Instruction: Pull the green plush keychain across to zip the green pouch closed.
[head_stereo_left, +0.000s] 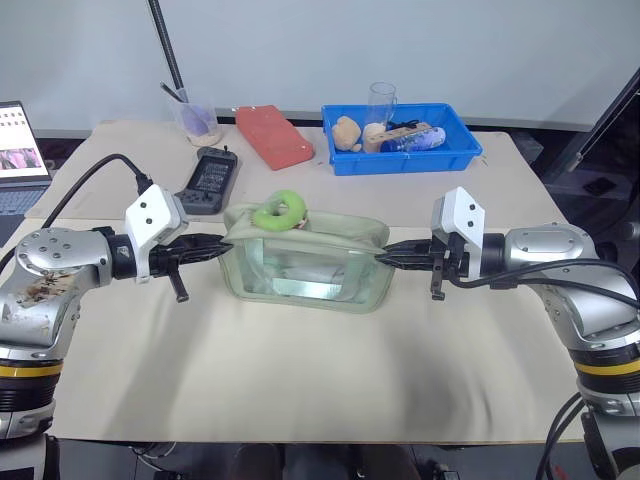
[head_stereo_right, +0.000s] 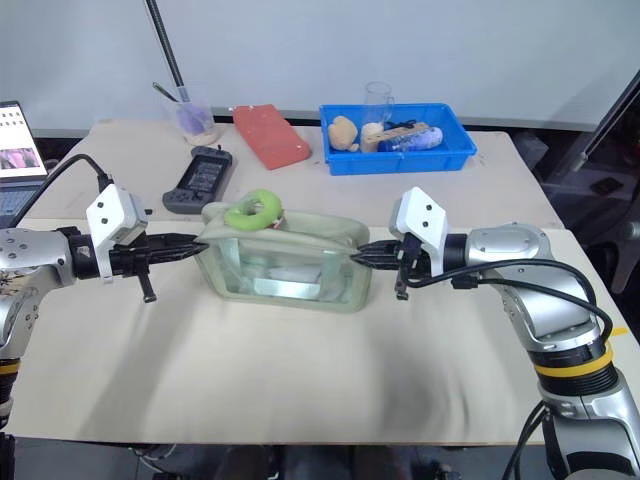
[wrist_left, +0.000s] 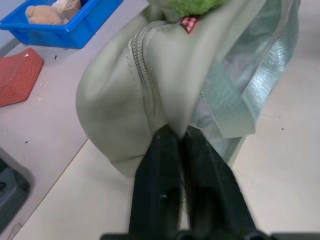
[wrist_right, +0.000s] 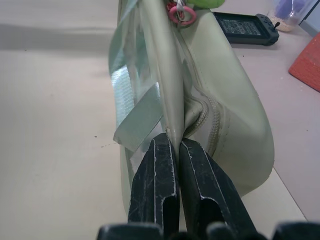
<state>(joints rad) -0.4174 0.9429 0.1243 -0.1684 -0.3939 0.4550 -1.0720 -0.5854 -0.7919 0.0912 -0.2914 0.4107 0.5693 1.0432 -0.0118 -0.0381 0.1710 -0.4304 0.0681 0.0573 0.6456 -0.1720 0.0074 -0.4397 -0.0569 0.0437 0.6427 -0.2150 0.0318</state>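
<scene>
**Both grippers pinch the pouch ends**

Left gripper and right gripper each clamp an end of the green pouch. Its zipper runs between them; the green plush keychain lies nearer the left.

Head eyes: we look forward and down over the counter.
Wrist views: close, facing opposite pouch ends.

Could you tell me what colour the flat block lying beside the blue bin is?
Red-orange flat block, clearest in the left eye view.
</scene>
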